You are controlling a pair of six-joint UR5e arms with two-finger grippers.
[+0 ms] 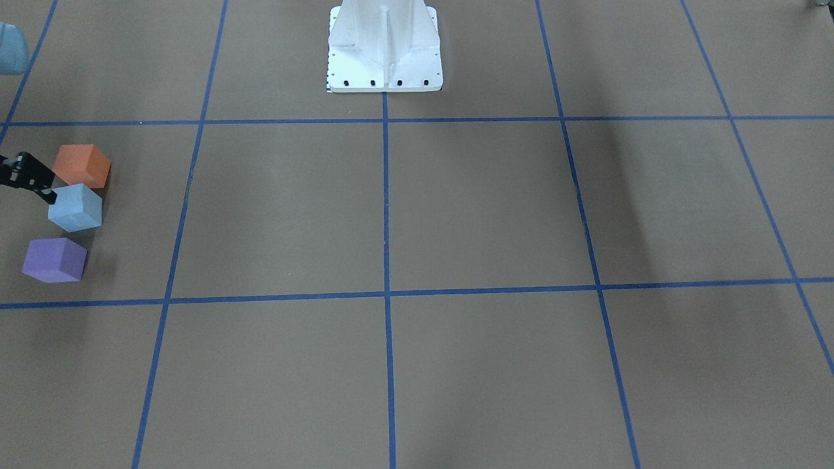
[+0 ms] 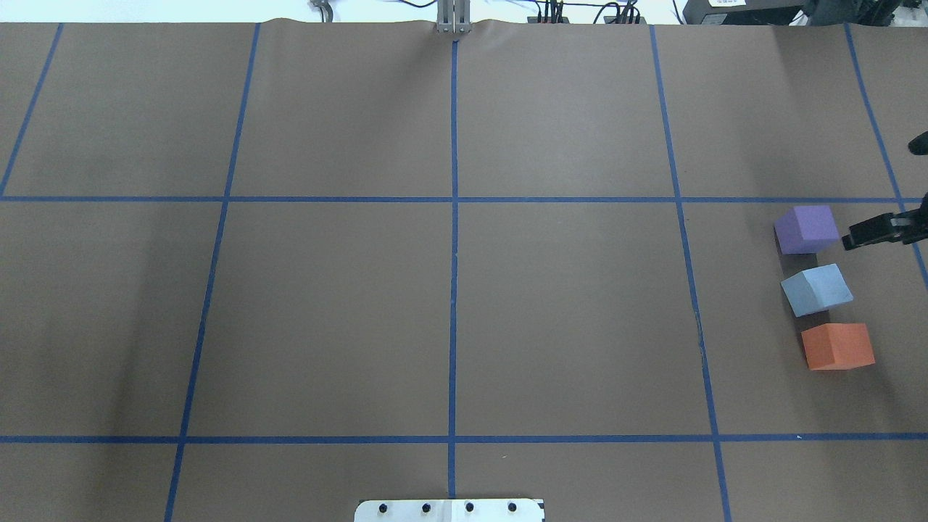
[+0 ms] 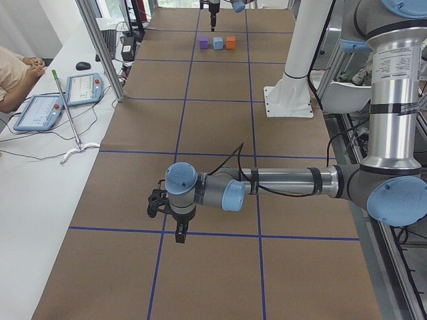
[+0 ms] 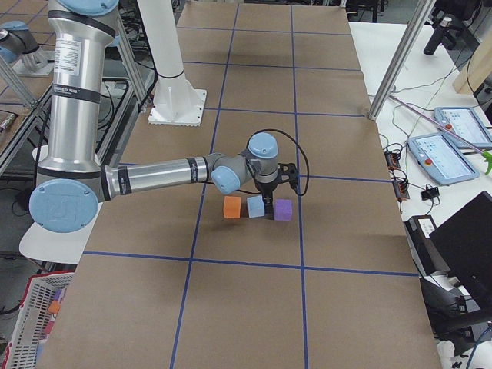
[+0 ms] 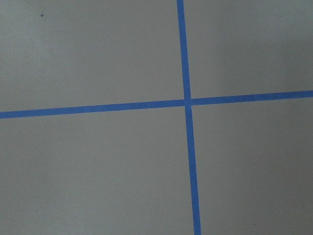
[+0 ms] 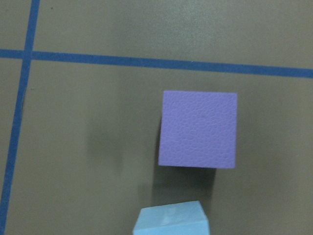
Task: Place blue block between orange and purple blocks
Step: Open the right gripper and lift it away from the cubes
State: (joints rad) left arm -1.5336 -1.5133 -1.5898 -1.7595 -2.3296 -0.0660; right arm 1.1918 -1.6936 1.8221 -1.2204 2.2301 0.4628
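The blue block (image 2: 817, 289) rests on the table between the purple block (image 2: 805, 229) and the orange block (image 2: 838, 346), in a row at the table's right end and turned slightly. The row also shows in the front view: orange block (image 1: 81, 165), blue block (image 1: 75, 207), purple block (image 1: 54, 260). My right gripper (image 2: 845, 241) hangs above the row, beside the purple block, empty, and its fingers are open. Its wrist view shows the purple block (image 6: 198, 129) and the blue block's edge (image 6: 170, 221). My left gripper (image 3: 179, 237) hovers low over bare table; I cannot tell its state.
The white robot base (image 1: 384, 49) stands at the table's middle edge. Blue tape lines (image 2: 454, 217) divide the brown table into squares. Tablets and an operator's arm (image 3: 13, 80) are on a side bench beyond the table's far edge.
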